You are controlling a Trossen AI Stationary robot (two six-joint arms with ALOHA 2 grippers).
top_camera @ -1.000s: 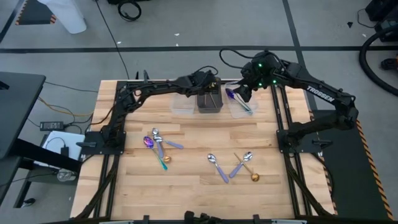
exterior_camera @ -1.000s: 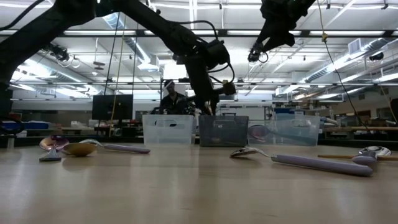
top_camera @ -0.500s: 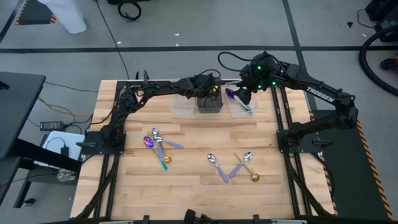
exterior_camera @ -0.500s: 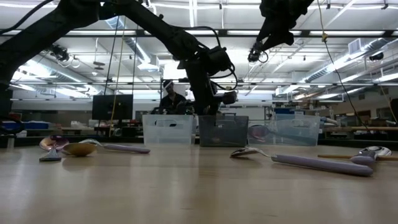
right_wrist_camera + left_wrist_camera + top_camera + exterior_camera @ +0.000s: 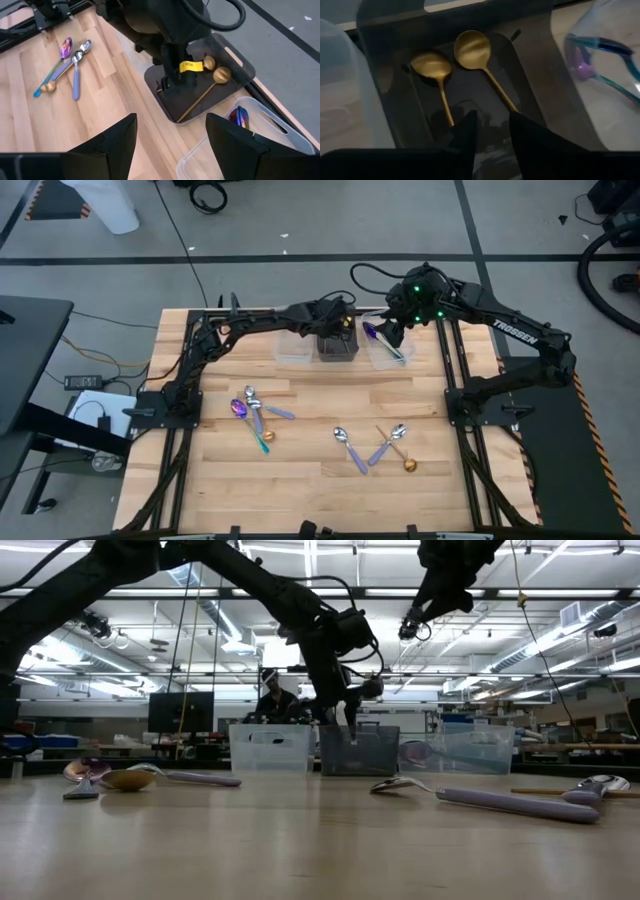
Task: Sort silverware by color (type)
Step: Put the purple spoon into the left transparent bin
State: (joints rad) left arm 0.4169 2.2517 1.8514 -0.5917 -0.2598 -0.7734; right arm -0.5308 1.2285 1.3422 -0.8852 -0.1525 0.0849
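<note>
Grey floor (image 5: 300, 220), black tape lines; ceiling strip lights (image 5: 560, 595).

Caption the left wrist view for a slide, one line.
Left gripper open over the dark bin, two gold spoons lying inside it.

three small bins stand in a row at the table's (image 5: 300, 490) far edge: clear bin (image 5: 293, 346), dark bin (image 5: 338, 346), clear bin (image 5: 388, 352).
</note>
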